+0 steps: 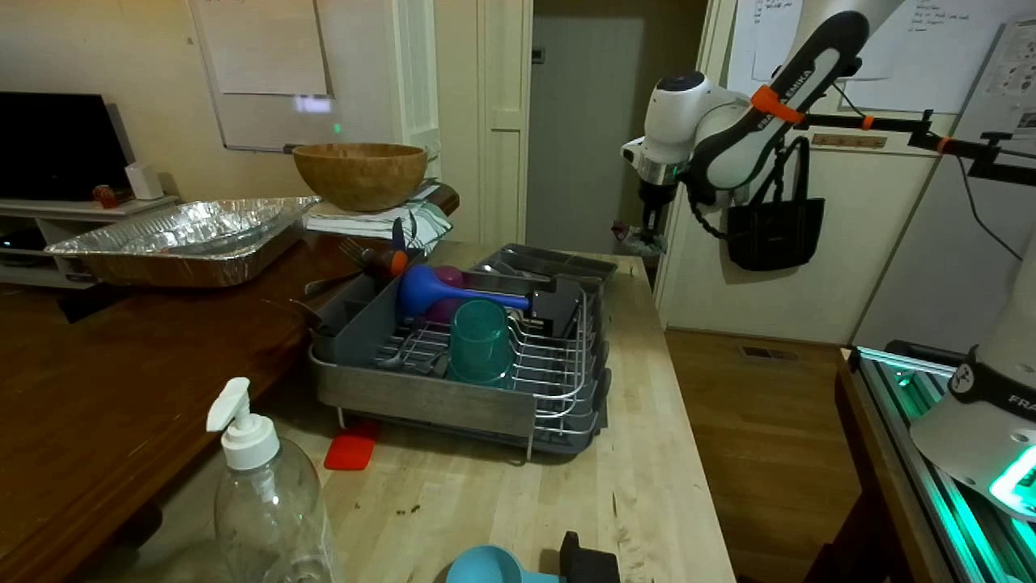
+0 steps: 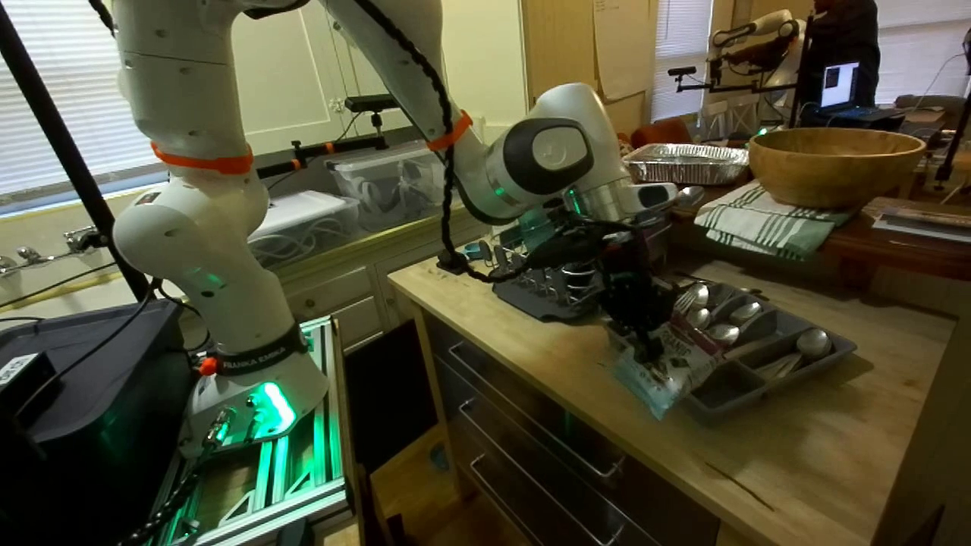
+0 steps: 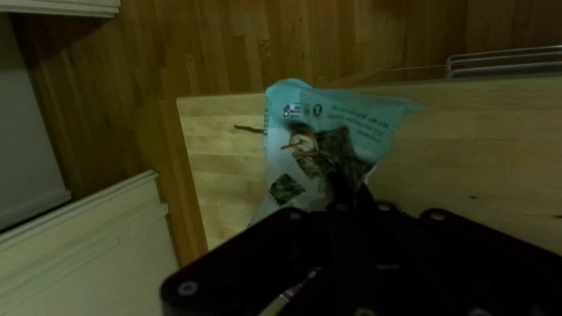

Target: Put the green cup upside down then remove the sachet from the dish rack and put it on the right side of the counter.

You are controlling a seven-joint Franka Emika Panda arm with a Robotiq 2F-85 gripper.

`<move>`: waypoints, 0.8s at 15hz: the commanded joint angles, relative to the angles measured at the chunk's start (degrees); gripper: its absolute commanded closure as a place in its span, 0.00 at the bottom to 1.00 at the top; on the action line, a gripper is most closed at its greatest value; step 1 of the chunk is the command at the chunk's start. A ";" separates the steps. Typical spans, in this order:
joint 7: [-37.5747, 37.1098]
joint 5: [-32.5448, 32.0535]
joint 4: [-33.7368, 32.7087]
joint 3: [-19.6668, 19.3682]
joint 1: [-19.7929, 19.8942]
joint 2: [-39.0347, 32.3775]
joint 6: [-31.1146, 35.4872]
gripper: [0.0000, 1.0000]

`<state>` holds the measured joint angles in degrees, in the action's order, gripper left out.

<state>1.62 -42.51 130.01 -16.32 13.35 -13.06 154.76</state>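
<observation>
One green cup (image 1: 480, 344), one dish rack (image 1: 437, 402), one sachet (image 3: 320, 142) are showing. Also appearing: one pump bottle (image 1: 271, 502), one wooden bowl (image 1: 360, 180), one cutlery tray (image 2: 726, 384), one handbag (image 1: 775, 232), one laptop (image 2: 840, 85), three drawer handles (image 2: 527, 416).

In an exterior view, the cup (image 1: 479, 344) stood in the rack (image 1: 425, 401), narrower end up, with a blue utensil (image 1: 455, 295) lying behind it. The rack rested on the surface (image 1: 635, 453); a red piece (image 1: 352, 449) lay at its near edge. Beyond the rack, the end effector (image 1: 650, 229) held the sachet (image 1: 645, 243), its print too small to read
</observation>
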 commanded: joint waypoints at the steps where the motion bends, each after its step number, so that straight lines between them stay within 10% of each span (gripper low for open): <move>1: 5.87 6.21 -11.08 0.35 1.95 -8.29 -4.61 0.99; 12: 15.22 1.99 -32.42 -1.17 2.01 -28.64 -8.65 0.99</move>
<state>15.15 -39.21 103.07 -16.84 15.20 -36.31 147.93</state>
